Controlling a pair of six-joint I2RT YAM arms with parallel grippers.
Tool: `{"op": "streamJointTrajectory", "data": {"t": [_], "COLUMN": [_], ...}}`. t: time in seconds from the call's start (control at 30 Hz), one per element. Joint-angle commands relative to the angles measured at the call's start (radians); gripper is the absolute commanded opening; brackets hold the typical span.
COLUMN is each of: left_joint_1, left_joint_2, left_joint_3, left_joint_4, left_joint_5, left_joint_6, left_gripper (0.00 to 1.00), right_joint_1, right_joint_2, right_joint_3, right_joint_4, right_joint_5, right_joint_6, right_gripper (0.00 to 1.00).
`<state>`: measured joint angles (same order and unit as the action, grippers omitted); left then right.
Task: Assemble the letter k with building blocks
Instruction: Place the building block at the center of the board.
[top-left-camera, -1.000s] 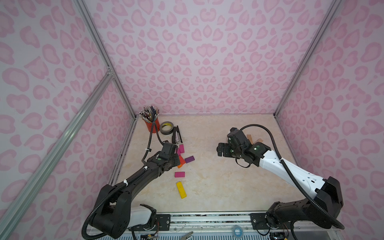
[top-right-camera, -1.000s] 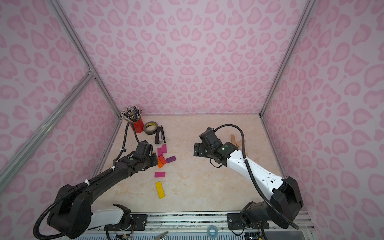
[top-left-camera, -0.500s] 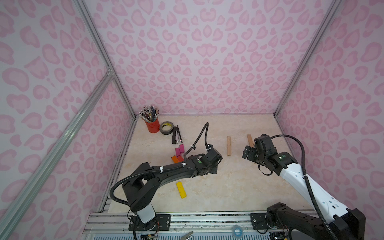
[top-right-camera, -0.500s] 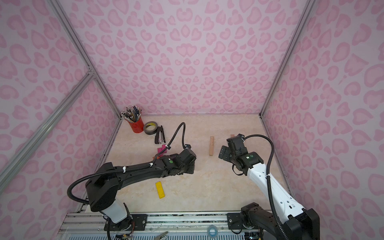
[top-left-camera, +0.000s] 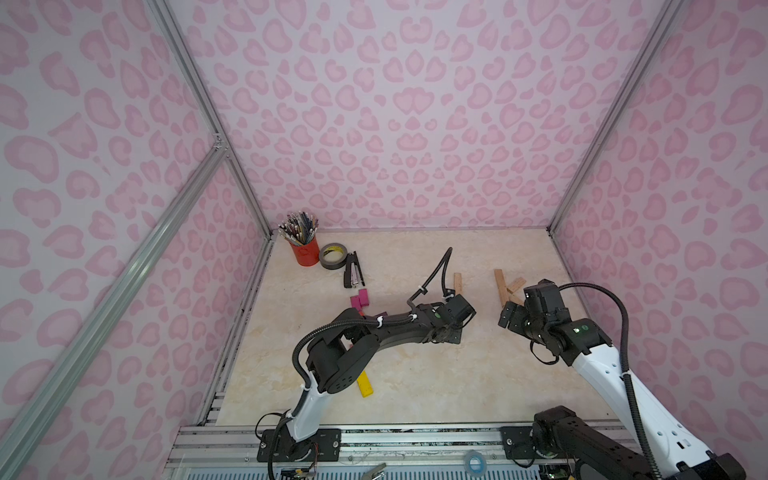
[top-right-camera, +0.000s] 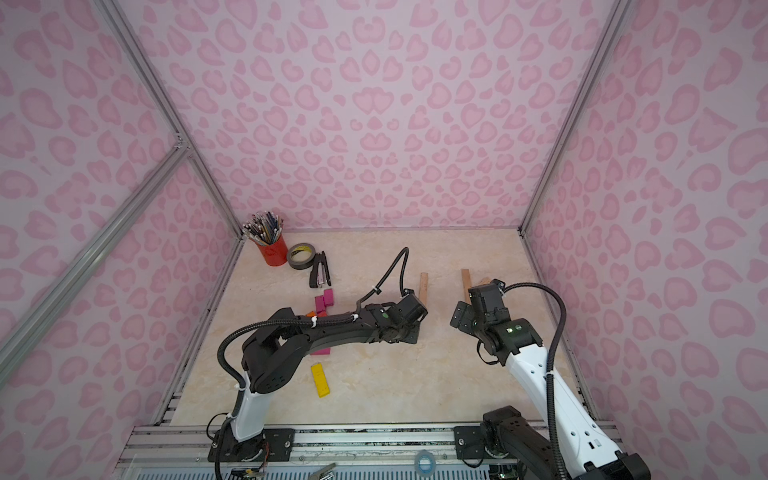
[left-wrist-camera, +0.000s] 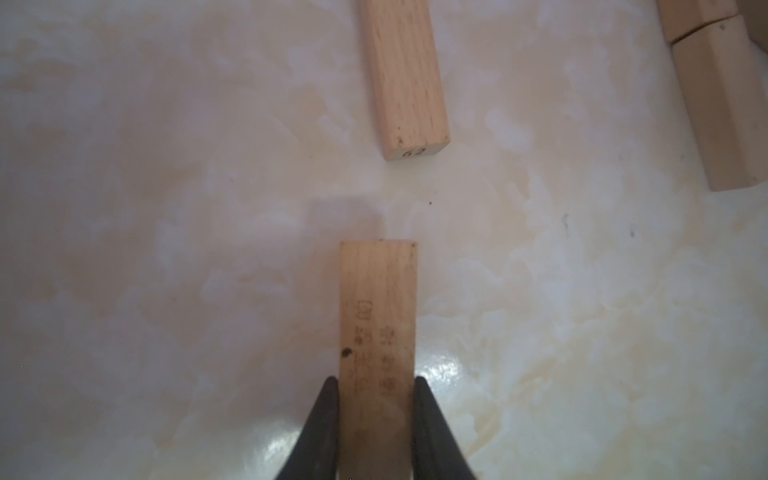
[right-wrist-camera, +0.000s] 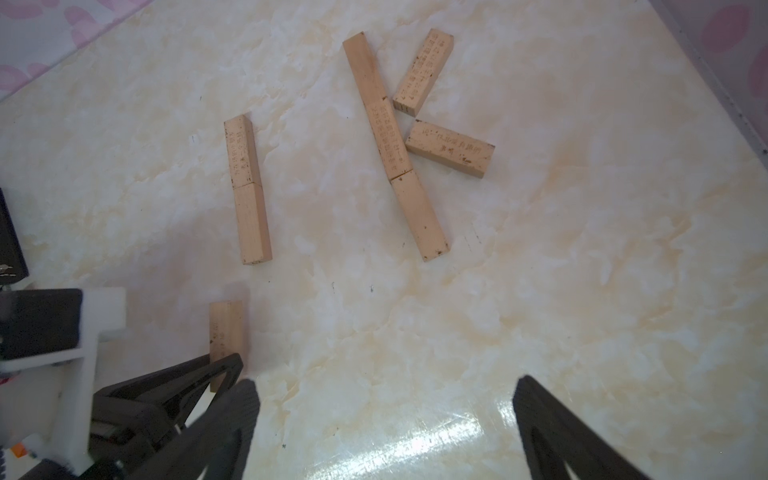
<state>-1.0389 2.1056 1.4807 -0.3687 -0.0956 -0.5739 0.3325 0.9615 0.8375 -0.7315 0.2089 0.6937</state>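
Pinches block (left-wrist-camera: 378, 311) in left gripper (left-wrist-camera: 376, 384), long axis lined up with laid block (left-wrist-camera: 405, 79) ahead, gap between; spreads right gripper (right-wrist-camera: 384, 386) wide, empty.

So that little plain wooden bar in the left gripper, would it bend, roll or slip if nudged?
Probably stiff: the plain light wooden bar sticks straight out of the left gripper without sagging. It likely won't roll, since its faces are flat and edges square. Set down, it might slide easily, as the marble-look tabletop looks glossy.

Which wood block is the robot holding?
The plain wood block pinched in the left gripper, just short of the two-block row. The other wood blocks lie loose on the table.
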Motion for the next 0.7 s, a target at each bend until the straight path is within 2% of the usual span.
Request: {"op": "streamJointTrajectory", "data": {"t": [0.0, 0.3, 0.43, 0.53, 0.67], "left_joint_1": [-0.001, -0.003, 0.001, 0.02, 0.07], "left_joint_2": [0.02, 0.007, -0.046, -0.127, -0.322], "left_joint_3": [0.019, 0.027, 0.013, -0.031, -0.206], "left_joint_4": [-0.015, -0.01, 0.011, 0.049, 0.153], "left_joint_5": [0.028, 0.054, 0.055, 0.062, 0.095], "left_joint_6": [0.005, 0.016, 0.02, 0.016, 0.025], "left_gripper": [0.21, 0.35, 0.46, 0.5, 0.55], "right_joint_1": [-0.002, -0.001, -0.001, 0.007, 0.053], "right_joint_2": [0.0, 0.018, 0.04, 0.059, 0.107], "right_joint_3": [-0.006, 0.015, 0.026, 0.03, 0.04], "right_joint_4": [-0.019, -0.026, -0.026, -0.025, -0.023], "right_joint_5": [-0.006, -0.052, -0.093, -0.113, -0.118], "right_joint_6": [-0.011, -0.014, -0.01, 0.005, 0.052], "right_gripper": [0.97, 0.97, 0.96, 0.91, 0.86]}}
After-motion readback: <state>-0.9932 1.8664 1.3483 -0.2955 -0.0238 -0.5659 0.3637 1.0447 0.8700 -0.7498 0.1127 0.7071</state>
